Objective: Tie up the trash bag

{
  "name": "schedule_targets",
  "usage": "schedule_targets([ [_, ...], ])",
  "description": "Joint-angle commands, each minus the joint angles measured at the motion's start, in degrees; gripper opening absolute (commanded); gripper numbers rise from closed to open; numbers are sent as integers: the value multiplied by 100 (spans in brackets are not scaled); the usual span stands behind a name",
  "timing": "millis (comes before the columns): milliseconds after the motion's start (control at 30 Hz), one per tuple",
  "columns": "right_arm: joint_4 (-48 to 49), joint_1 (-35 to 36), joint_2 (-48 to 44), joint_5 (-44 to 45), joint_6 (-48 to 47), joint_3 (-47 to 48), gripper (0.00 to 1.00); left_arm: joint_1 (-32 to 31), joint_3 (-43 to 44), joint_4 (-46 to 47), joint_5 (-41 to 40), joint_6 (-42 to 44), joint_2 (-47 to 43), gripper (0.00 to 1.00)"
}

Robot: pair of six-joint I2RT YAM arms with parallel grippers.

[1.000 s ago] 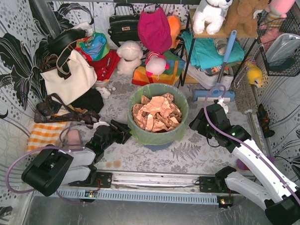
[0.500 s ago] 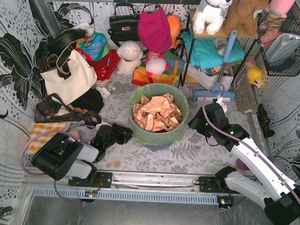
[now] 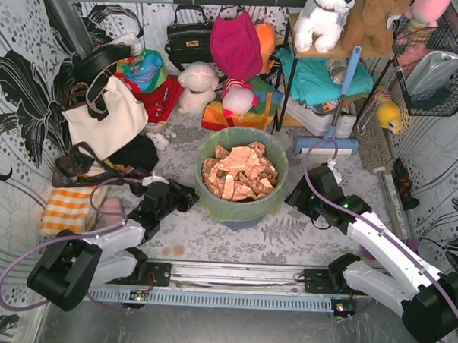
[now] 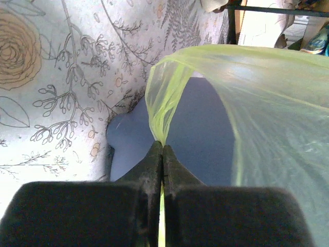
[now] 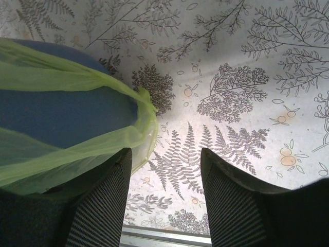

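Left wrist view is showing the left fingers [image 4: 149, 167] pressed together on a thin fold of the trash bag [image 4: 267, 103]. They are pinching the lime-green film where it is hanging down the outside of the blue-grey bin [image 4: 200, 139]. The bag is lining that bin, which is standing near the middle of the floral counter [image 5: 231, 77]. Its mouth is folding over the rim, and crumpled brown paper [image 3: 239, 170] is piling up inside. On the other side, the right fingers [image 5: 110, 190] are standing apart and holding nothing, hovering just beside a twisted tail of film drooping off the bin's wall.

I am judging the pinch to be the weak point: the film is looking thin and slippery, so a sharp pull could be tearing it or letting it slide out. With the bag stretching over the rim, lifting one side alone could be dragging or tipping the bin and spilling paper. The right fingers, closing slightly off, could be catching the bin wall instead of film.
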Motion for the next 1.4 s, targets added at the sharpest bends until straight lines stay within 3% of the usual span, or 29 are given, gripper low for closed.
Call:
schedule_targets([
  [0, 489, -172, 42, -244, 245, -315, 55, 53, 375, -1110, -308, 621, -356, 2],
  [400, 2177, -924, 608, -1564, 310, -999, 47, 52, 581, -2043, -425, 909, -907, 0],
  [700, 3522, -951, 1753, -2128, 406, -1183, 45, 50, 575, -2265, -411, 919, -1154, 0],
  [933, 4123, -951, 2361, -2387, 537, -1352, 35, 51, 595, -2430, -471, 964, -1282, 0],
  [1100, 4044, -959, 2364, -2221, 531, -1348, 20, 50, 534, -2527, -543, 932, -1453, 0],
  [1233, 3266, -960, 2048, -1676, 266, -1157, 3, 52, 508, -2748, -655, 975, -1752, 0],
  [1367, 2491, -960, 1506, -1175, -3, -1028, 0, 51, 549, -3299, -861, 961, -2278, 0],
])
